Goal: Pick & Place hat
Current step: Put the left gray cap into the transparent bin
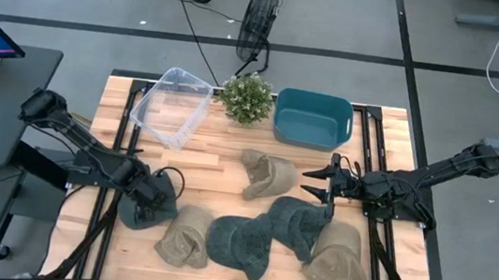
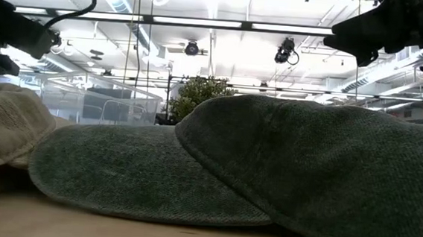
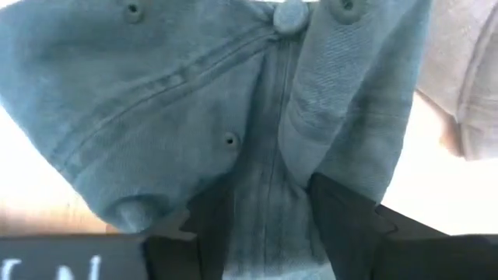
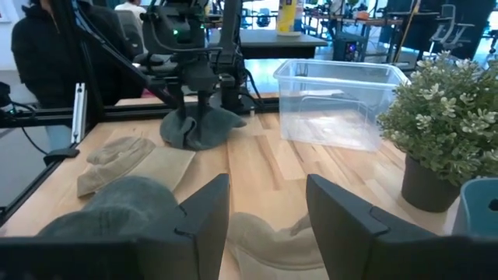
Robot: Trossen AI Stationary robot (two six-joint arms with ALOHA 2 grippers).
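While the left gripper [image 1: 150,206] sits low at the near-left of the table, its fingers are part open around a fold of the grey-blue hat [image 3: 218,117] — the cloth bunches between them in the left wrist view. A hold there is what I'd worry about: it would be on loose crown fabric, so on a lift the hat could sag, swing, or slide free. A tan hat [image 1: 183,240] lies just beside it, and a drooping brim might drag it along. The clear bin [image 1: 172,105] and the teal bin [image 1: 312,117] stand toward the far side, so any carry crosses open table. The right gripper [image 1: 327,183] hovers with fingers spread above the middle hats — no trouble unless the arms converge.
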